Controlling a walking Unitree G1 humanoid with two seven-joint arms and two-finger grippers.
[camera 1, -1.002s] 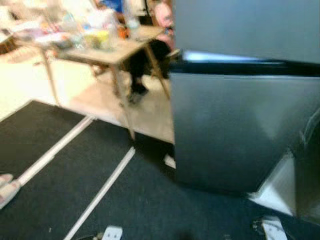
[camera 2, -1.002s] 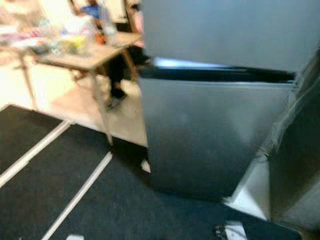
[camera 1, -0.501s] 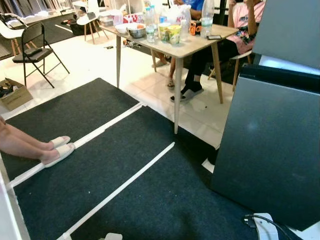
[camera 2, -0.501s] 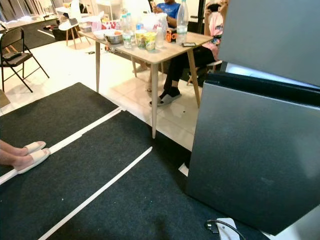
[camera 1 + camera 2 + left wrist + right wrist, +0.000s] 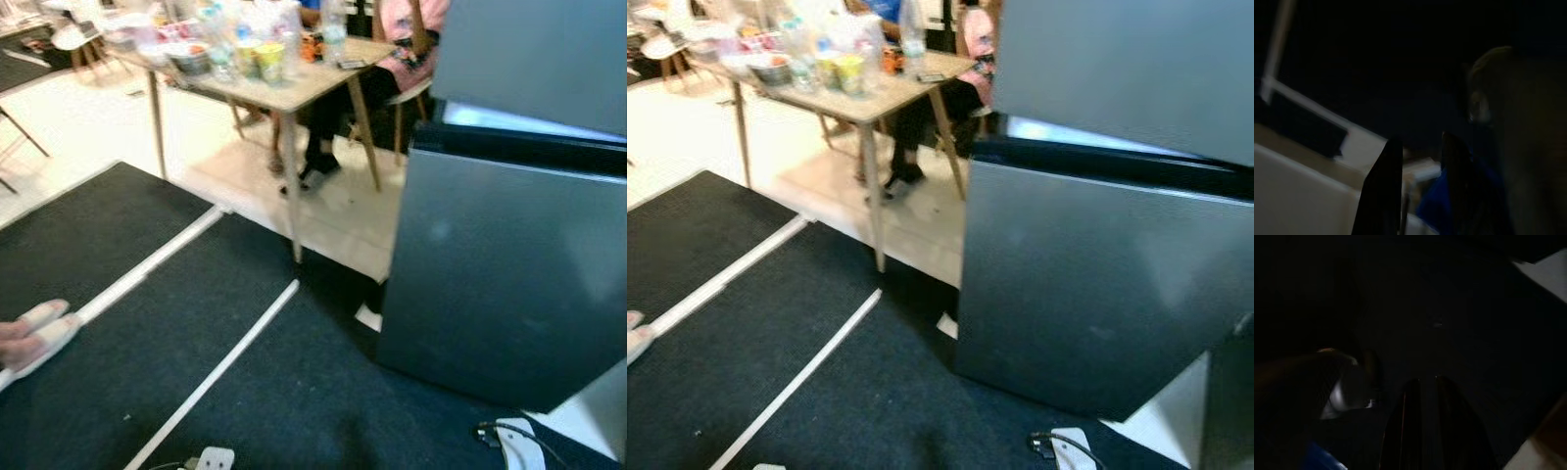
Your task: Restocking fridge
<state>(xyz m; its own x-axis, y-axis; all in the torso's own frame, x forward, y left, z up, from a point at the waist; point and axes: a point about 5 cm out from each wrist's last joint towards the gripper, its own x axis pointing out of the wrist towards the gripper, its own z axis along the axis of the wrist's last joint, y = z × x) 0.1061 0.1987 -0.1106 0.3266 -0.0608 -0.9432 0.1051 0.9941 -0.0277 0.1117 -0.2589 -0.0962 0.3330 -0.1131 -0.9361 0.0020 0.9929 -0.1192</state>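
The fridge stands ahead of both jaws and off to the right-hand side, its grey lower door facing the robot. A bright strip shows above that door. The picture is soft, so whether the upper door stands ajar is hard to say.

Both arms hang low over the dark carpet. The left gripper has its jaws a little apart with nothing between them. The right gripper has its jaws close together, also holding nothing, as far as the dim wrist views allow.

The first risk, then, is reaching the fridge with nothing to stock. The bottles and cups sit on the surface, far ahead of the left jaws.

The white piece and cable seen just before the fridge are part of the robot's own right arm. A move there could snag the cable.

A slippered foot rests on the carpet out beyond the left jaws, and a seated person sits at the far side of the surface. A wide turn could brush either of them, or clip the near leg of the surface.
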